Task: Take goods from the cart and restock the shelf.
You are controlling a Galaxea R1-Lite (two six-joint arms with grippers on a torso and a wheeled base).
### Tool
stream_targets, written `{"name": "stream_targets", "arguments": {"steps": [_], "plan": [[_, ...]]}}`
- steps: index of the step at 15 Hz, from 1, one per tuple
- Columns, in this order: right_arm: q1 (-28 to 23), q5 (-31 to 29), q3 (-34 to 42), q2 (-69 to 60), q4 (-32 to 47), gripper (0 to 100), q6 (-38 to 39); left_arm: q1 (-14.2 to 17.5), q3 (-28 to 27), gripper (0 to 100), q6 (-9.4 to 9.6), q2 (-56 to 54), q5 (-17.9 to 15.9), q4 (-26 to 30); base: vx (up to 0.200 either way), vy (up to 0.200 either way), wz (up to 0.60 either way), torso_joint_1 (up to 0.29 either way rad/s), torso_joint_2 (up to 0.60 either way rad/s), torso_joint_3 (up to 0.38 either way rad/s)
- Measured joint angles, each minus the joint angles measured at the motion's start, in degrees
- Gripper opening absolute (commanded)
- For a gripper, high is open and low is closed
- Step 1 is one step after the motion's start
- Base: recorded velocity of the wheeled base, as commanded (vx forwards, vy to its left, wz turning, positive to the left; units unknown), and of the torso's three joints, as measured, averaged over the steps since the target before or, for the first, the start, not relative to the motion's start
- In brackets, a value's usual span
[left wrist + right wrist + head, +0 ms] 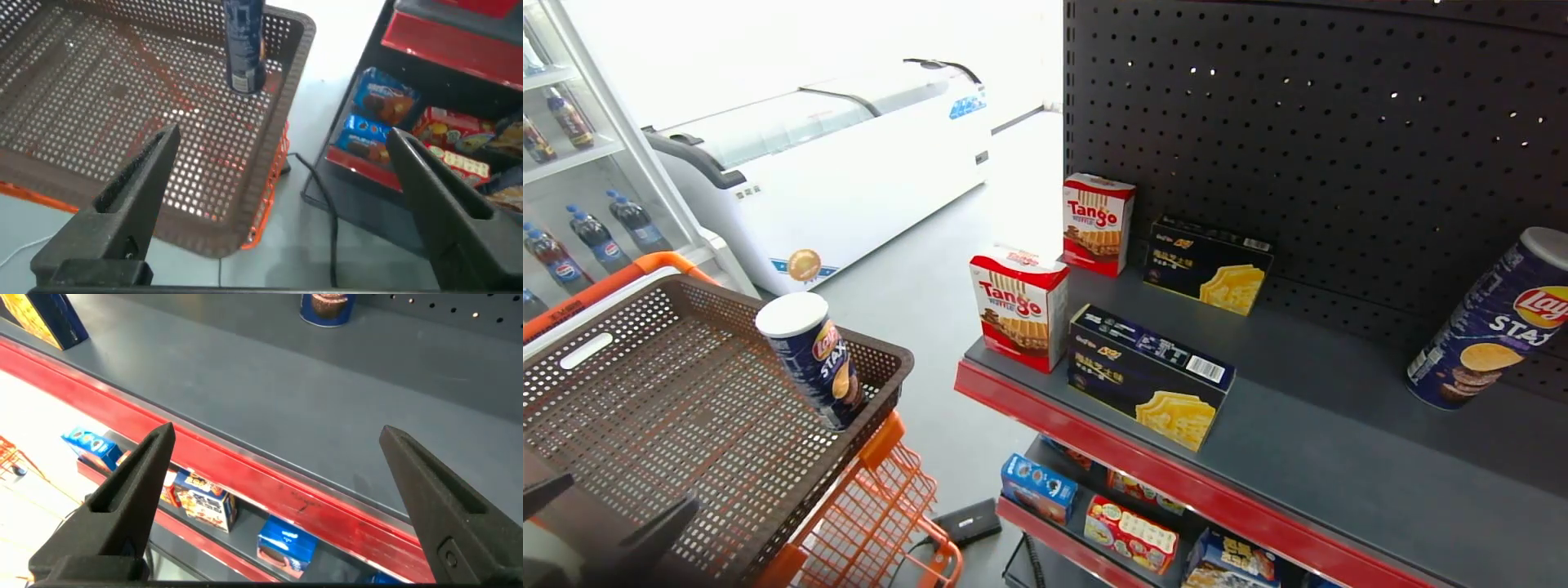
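The dark blue cylindrical crisp can [810,359] stands upright in a corner of the brown perforated basket [645,384]. The left claw [283,139], spread wide, should straddle it mid-body before closing. The right claw [278,434] hangs wide by the grey shelf [327,400].

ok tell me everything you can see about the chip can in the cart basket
The chip can is a tall cylinder, dark blue with a white lid and stacked crisps pictured near its base, seemingly a cardboard tube. It stands on its base, lid on, in a corner of the brown perforated basket atop the orange cart, close to the basket's wall. The open left gripper is apart from it.
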Motion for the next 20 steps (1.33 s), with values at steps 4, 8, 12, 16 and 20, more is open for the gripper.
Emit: {"name": "stream_targets", "arguments": {"steps": [4, 8, 12, 16, 20], "plan": [[0.0, 0.0, 0.0, 0.0, -0.02, 100, 0.0, 4.58, -0.41, 100, 3.33, 18.74, 1.44, -19.8, 0.0, 0.0, 0.0, 0.0, 0.0, 0.0], [0.0, 0.0, 0.0, 0.0, 0.0, 100, 0.0, 5.41, 0.24, 100, 4.82, 35.5, 2.65, -39.64, 0.0, 0.0, 0.0, 0.0, 0.0, 0.0], [0.0, 0.0, 0.0, 0.0, 0.0, 100, 0.0, 4.47, 0.13, 100, 5.08, 50.49, 2.86, -57.05, 0.0, 0.0, 0.0, 0.0, 0.0, 0.0], [0.0, 0.0, 0.0, 0.0, 0.0, 100, 0.0, 4.25, -2.54, 100, 5.14, 62.45, 2.89, -66.93, 0.0, 0.0, 0.0, 0.0, 0.0, 0.0], [0.0, 0.0, 0.0, 0.0, 0.0, 100, 0.0, 4.34, -9.36, 100, 5.13, 70.17, 2.95, -68.39, 0.0, 0.0, 0.0, 0.0, 0.0, 0.0]]}}
